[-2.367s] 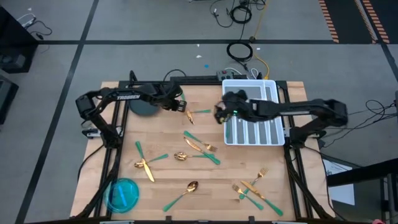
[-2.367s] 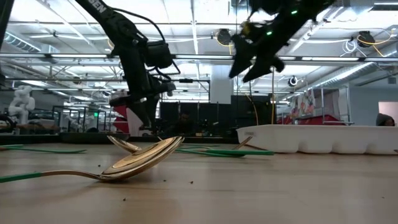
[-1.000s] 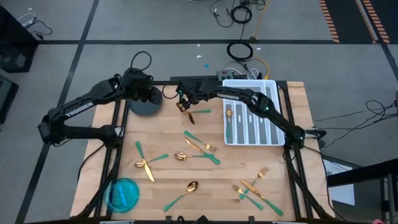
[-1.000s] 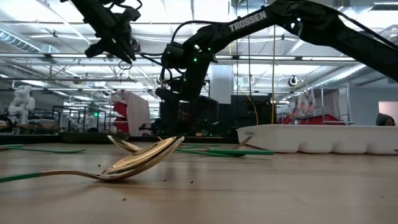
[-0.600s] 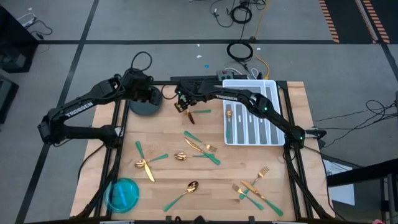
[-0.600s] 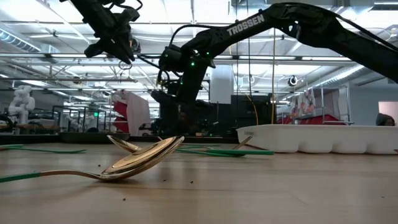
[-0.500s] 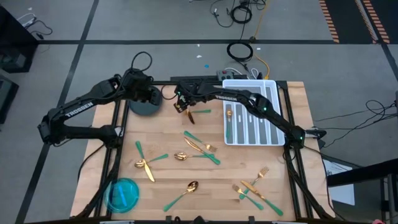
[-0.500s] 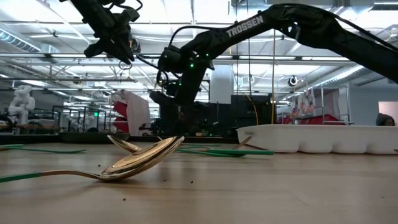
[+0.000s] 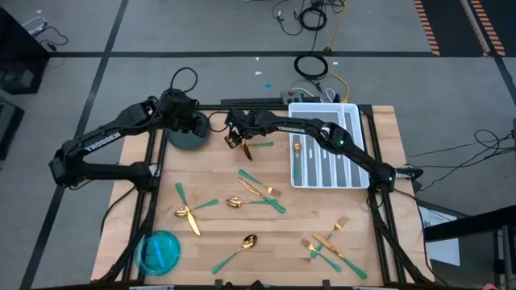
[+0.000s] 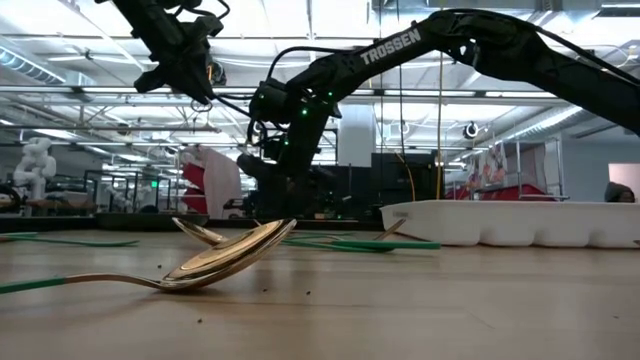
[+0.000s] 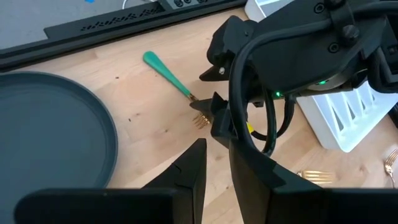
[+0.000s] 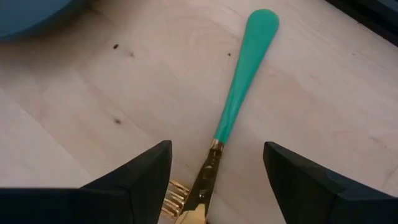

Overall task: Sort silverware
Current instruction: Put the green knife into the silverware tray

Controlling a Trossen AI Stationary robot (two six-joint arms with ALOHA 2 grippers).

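- Two dark arms work over the wooden table, and the right gripper is the busy one, reaching across to the far-left part of the tabletop.
- Its fingers stand wide apart and straddle a knife lying across a fork on the wood; the knife's gold neck and the fork's tines sit in the gap between them, the green handle pointing away from the wrist.
- Neither finger touches the knife as far as the right wrist view shows.
- From the left wrist view, the same fork lies just beside the dark round plate, with the right gripper low over its tines.
- The left gripper hangs above the dark plate at the table's far-left corner, raised well off the surface; its fingers are close together with only a narrow gap, and nothing is between them.
- The white divided tray sits at the far right of the table, with one gold-and-green piece lying in its leftmost slot.
- The rest of the silverware lies scattered on the wood: a cluster mid-table, a pair toward the left, a spoon near the front edge, and a small heap at the front right.
- A blue round dish sits at the front-left corner.
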